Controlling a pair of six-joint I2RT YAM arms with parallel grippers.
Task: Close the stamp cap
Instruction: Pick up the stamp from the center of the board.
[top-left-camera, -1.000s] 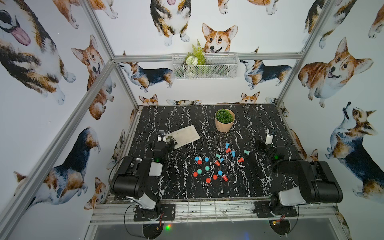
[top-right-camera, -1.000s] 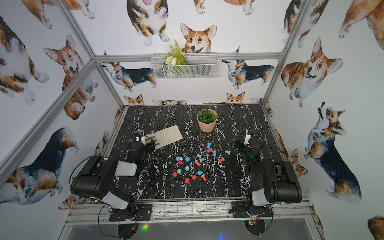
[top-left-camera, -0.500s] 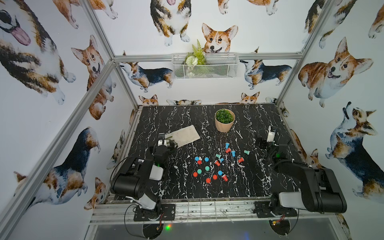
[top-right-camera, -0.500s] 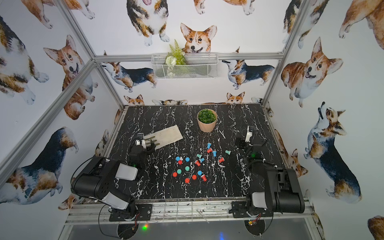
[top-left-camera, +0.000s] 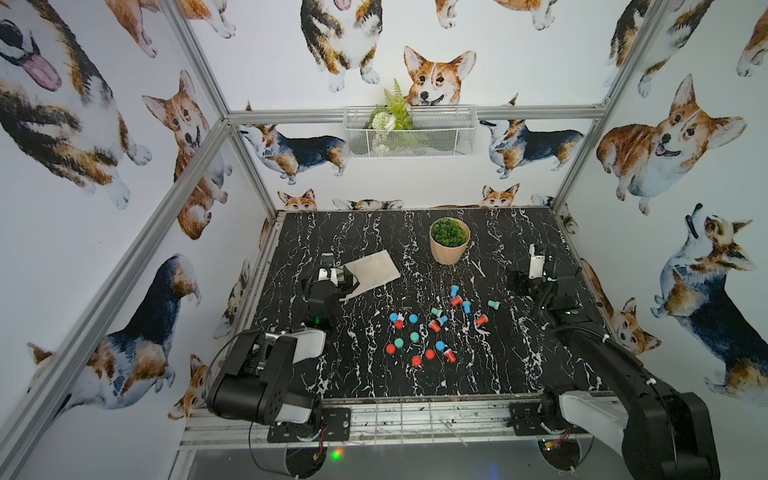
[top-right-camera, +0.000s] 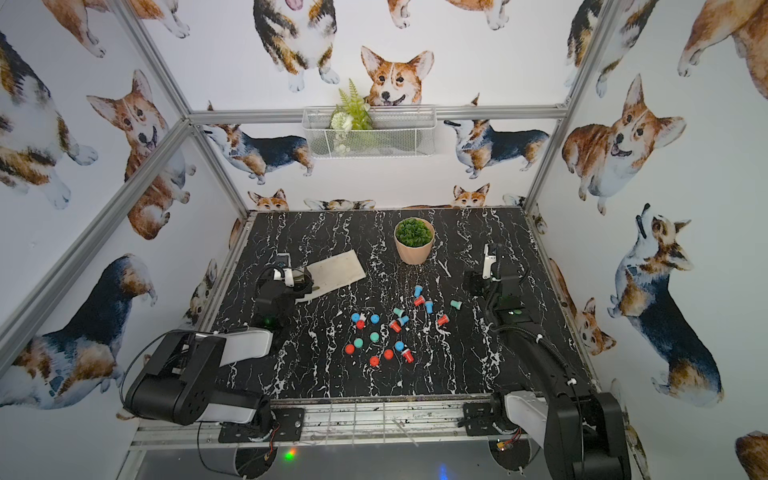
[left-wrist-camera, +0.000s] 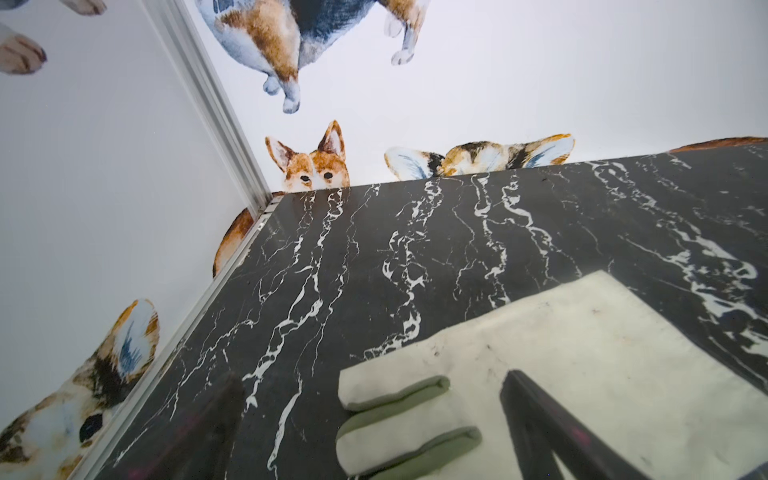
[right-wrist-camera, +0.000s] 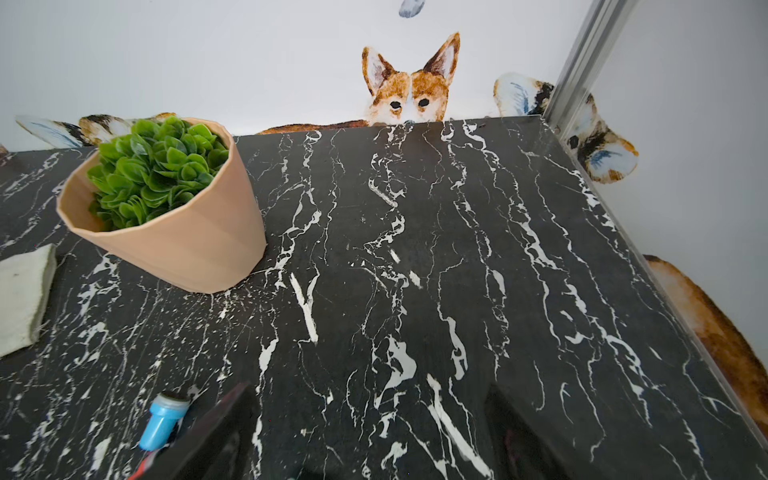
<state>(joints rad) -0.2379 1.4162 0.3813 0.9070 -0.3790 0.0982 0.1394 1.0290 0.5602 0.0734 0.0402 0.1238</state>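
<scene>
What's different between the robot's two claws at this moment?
The left gripper hangs over an edge of the white cloth; the right gripper hangs over the bare black marble table. A blue stamp lies near the right gripper; none shows by the left gripper. Both stand open and empty.

One plant pot (top-left-camera: 449, 249); one pale cloth (top-left-camera: 374, 272) left of it; one wire basket (top-left-camera: 409, 137) behind it; about eighteen stamp pieces (top-left-camera: 434, 326) in front of it: roughly eight red, six blue, four teal.
</scene>
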